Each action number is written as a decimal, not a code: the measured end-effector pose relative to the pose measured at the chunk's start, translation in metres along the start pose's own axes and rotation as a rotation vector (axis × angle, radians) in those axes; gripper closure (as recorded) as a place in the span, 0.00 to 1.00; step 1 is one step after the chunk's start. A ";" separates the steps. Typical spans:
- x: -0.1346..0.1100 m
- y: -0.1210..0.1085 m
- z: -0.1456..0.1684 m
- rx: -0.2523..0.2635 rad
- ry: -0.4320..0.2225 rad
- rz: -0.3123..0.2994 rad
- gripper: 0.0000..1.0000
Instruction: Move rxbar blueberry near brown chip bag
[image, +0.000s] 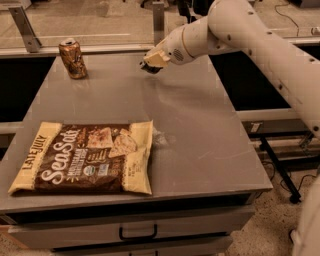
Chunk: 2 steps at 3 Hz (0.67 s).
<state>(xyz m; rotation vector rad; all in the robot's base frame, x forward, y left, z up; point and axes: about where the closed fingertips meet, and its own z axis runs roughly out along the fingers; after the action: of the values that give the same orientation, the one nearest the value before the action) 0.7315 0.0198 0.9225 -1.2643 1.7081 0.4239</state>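
Observation:
The brown chip bag (85, 157) lies flat at the table's near left, dark brown with cream ends and "Sea Salt" lettering. My gripper (152, 62) is at the far middle of the table, lifted above the surface, well beyond the bag and to its right. It is shut on a small dark flat thing, the rxbar blueberry (148, 68). Only the bar's dark lower edge shows under the cream fingers (157, 58); the rest is hidden.
A dented bronze drink can (73, 59) stands at the table's far left corner. The grey table (200, 130) ends at a front edge above a drawer (137, 232). My white arm (260, 40) reaches in from the right. A small clear scrap (159, 136) lies by the bag's right end.

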 end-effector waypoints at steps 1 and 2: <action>0.003 0.047 -0.027 -0.122 -0.004 -0.093 1.00; 0.021 0.085 -0.049 -0.246 0.023 -0.137 0.82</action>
<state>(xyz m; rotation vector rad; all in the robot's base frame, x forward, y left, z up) 0.6325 0.0073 0.9096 -1.5584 1.6124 0.5515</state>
